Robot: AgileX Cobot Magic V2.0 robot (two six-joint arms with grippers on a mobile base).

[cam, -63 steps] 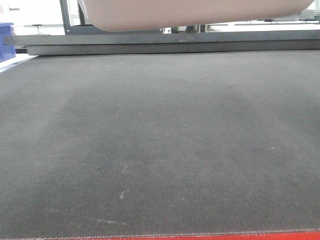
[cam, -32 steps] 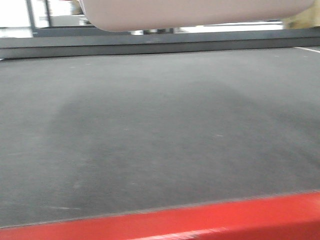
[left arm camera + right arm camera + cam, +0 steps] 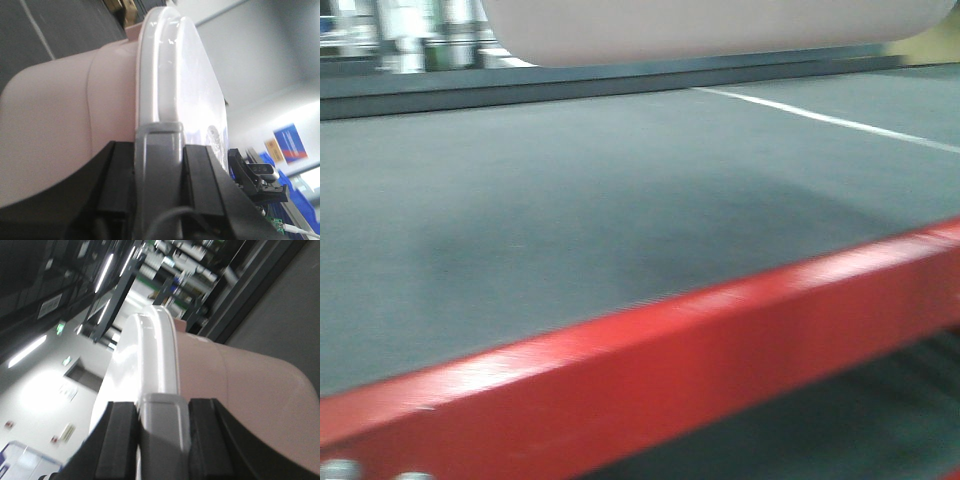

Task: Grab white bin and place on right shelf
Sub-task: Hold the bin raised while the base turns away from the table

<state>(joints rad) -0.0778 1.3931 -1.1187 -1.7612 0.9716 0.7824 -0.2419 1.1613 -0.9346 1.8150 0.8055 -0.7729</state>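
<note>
The white bin [image 3: 720, 30] hangs above the table, only its pinkish underside showing at the top of the front view. Seen from the left wrist, its pinkish body [image 3: 55, 120] and glossy white rim [image 3: 185, 75] fill the frame. My left gripper [image 3: 157, 150] is shut on the bin's rim [image 3: 157, 137] at that end. My right gripper [image 3: 162, 410] is shut on the bin's rim [image 3: 162, 405] at the other end. I cannot make out the right shelf.
Below the bin lies the dark grey mat [image 3: 570, 200] of the table, its red front rail [image 3: 670, 370] slanting across the lower frame. A white line [image 3: 830, 120] crosses the grey mat at right. Blurred shiny metal posts [image 3: 420, 35] stand far left.
The front view has swung and pulled back: the red rail has risen from the bottom edge and now slants across. The blue bin at left is gone. The white bin stays at the top.
</note>
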